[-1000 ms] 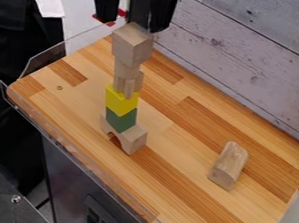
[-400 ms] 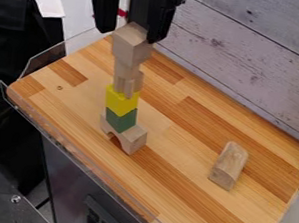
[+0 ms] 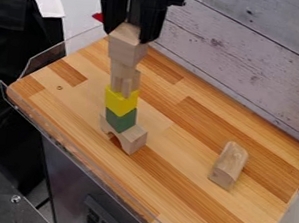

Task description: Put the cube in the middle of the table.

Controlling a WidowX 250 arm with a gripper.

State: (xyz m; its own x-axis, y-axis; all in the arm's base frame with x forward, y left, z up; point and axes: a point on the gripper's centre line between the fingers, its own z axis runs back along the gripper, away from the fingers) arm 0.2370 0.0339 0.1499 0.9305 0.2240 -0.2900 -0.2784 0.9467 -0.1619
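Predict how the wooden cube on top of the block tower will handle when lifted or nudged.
The cube looks like solid wood, so it should stay stiff when squeezed. Its flat faces suggest sliding or tipping rather than rolling. A sideways nudge could well topple the tower, since the yellow block and green block beneath form a narrow stack.

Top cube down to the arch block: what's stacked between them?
Camera view, from below the top cube down to the arch block: plain wood, piece count unclear; then a yellow block; then a green block.
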